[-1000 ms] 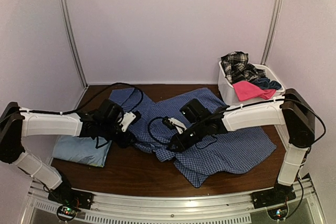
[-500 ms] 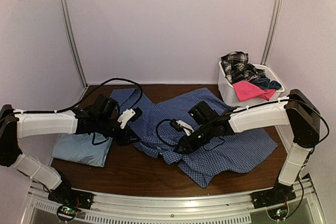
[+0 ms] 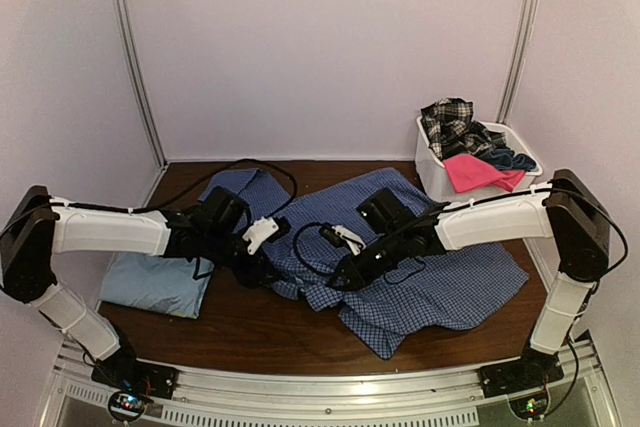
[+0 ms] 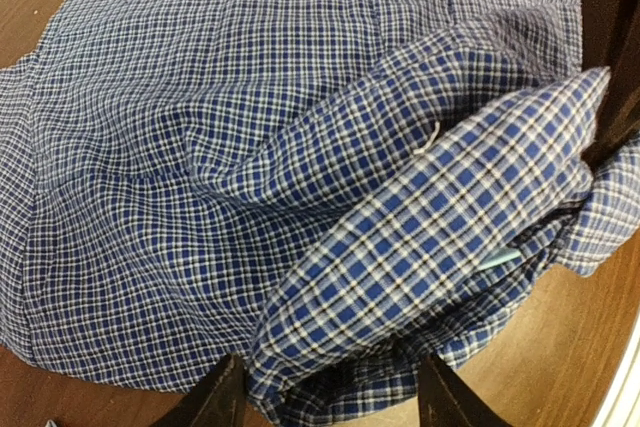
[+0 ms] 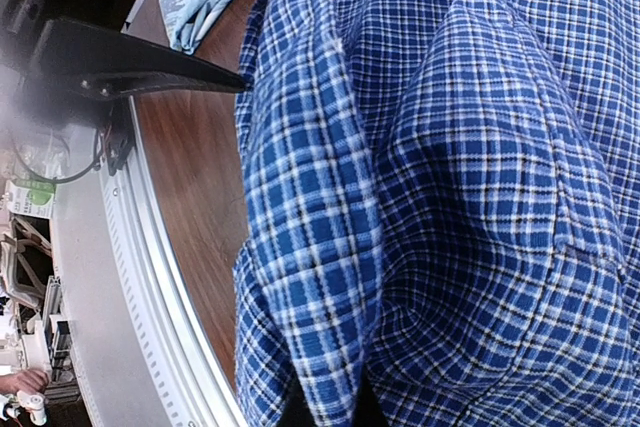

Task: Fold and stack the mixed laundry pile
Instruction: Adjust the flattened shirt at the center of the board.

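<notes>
My left arm (image 3: 110, 232) reaches in from the left edge of the frame toward the centre, wrist low, left jaws standing apart with a fold of the checked shirt (image 3: 450, 277) between them. My right arm (image 3: 495, 217) stretches in from the right edge, right jaws pinched tight on that shirt.

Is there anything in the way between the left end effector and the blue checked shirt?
No, nothing visible stands between them. The left end effector is right at the blue checked shirt: a fold of the cloth lies between its two spread fingers.
</notes>
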